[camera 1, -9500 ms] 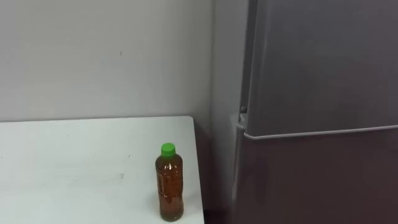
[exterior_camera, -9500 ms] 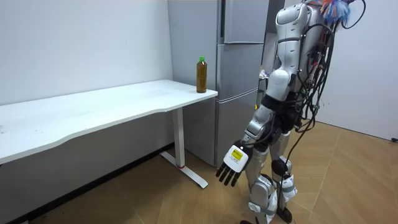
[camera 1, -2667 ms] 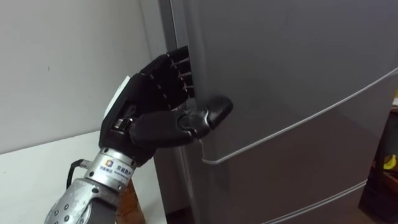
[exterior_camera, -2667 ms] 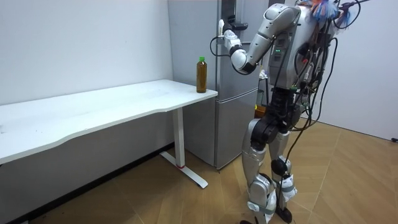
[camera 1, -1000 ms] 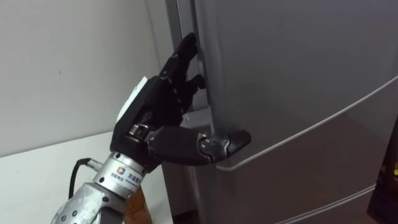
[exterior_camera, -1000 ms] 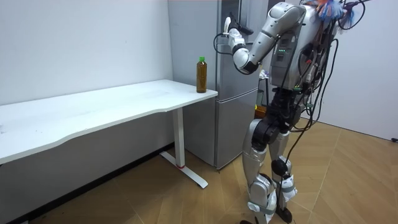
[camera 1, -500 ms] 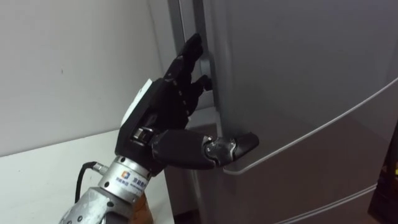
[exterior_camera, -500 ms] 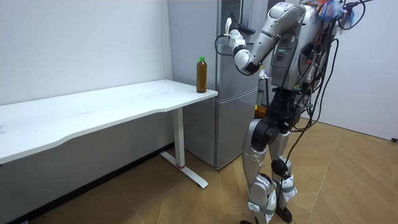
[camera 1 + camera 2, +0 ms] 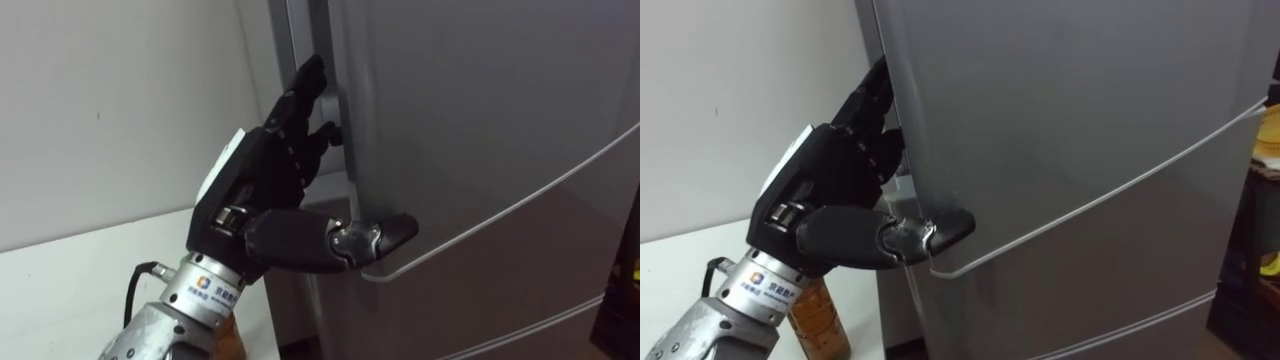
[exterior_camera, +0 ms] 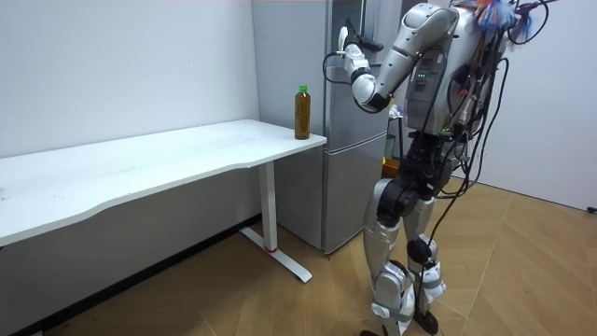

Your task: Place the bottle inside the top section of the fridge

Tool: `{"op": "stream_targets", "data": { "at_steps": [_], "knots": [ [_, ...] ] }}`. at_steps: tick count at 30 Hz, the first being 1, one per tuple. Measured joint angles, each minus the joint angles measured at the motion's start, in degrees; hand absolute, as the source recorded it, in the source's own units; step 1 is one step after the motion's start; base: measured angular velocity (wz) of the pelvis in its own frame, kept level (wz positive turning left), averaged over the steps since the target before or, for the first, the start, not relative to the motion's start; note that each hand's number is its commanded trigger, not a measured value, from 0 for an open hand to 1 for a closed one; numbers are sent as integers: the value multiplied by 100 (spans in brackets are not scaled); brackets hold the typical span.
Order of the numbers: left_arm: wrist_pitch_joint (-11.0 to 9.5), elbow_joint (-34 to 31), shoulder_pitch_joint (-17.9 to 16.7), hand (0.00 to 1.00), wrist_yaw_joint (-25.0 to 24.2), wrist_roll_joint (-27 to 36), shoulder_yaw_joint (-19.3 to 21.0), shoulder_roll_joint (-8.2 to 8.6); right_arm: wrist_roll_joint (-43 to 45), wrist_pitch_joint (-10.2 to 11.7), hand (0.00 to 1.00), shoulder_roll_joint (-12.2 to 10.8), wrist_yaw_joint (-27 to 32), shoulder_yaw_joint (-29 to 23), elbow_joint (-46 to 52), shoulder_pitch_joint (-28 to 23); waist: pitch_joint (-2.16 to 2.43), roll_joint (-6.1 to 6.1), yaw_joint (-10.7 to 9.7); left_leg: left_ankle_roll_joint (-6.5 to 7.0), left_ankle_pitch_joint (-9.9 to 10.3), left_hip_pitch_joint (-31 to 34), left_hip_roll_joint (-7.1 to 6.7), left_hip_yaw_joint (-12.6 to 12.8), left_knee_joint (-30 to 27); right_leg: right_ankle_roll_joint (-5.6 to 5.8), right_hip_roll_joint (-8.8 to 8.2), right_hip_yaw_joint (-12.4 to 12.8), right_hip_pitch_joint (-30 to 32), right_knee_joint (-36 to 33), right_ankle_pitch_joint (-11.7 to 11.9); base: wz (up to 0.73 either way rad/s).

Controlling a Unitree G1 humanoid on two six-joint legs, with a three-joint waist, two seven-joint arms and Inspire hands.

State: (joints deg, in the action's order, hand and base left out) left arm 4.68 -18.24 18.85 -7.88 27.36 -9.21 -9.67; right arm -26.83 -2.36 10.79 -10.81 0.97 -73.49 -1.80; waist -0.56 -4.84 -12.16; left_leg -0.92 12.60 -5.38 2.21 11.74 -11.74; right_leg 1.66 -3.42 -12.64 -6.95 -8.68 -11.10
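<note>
Left hand [image 9: 265, 190] is at the left edge of the upper fridge door [image 9: 480, 100]; I cannot tell whether it grips. Bottle [image 10: 301, 112] stands unheld at the tabletop [image 10: 140, 168] corner beside that door. Risks: a weak hold slipping off when pulled; my forearm toppling the bottle.

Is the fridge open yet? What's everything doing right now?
upper fridge door: looks closed, maybe barely cracked; hard to tell.
left hand: at the door's edge, thumb on its front.
bottle: upright on the table, green cap on.
</note>
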Motion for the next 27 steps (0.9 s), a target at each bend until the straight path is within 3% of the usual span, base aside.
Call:
{"op": "stream_targets", "data": {
  "at_steps": [18,27],
  "knots": [
    [-7,0,-1,0,-11,4,-31,89,-1,-5,0,39,-151,-1,208,-131,-2,28,-15,1,0,1,-18,76,11,22,-20,39,13,10,11,0],
    [-228,16,-1,0,-11,6,-275,-4,9,-13,0,268,-247,1,223,-169,30,-37,-20,33,0,21,-35,223,8,72,-52,106,54,-4,66,-3]
  ]
}}
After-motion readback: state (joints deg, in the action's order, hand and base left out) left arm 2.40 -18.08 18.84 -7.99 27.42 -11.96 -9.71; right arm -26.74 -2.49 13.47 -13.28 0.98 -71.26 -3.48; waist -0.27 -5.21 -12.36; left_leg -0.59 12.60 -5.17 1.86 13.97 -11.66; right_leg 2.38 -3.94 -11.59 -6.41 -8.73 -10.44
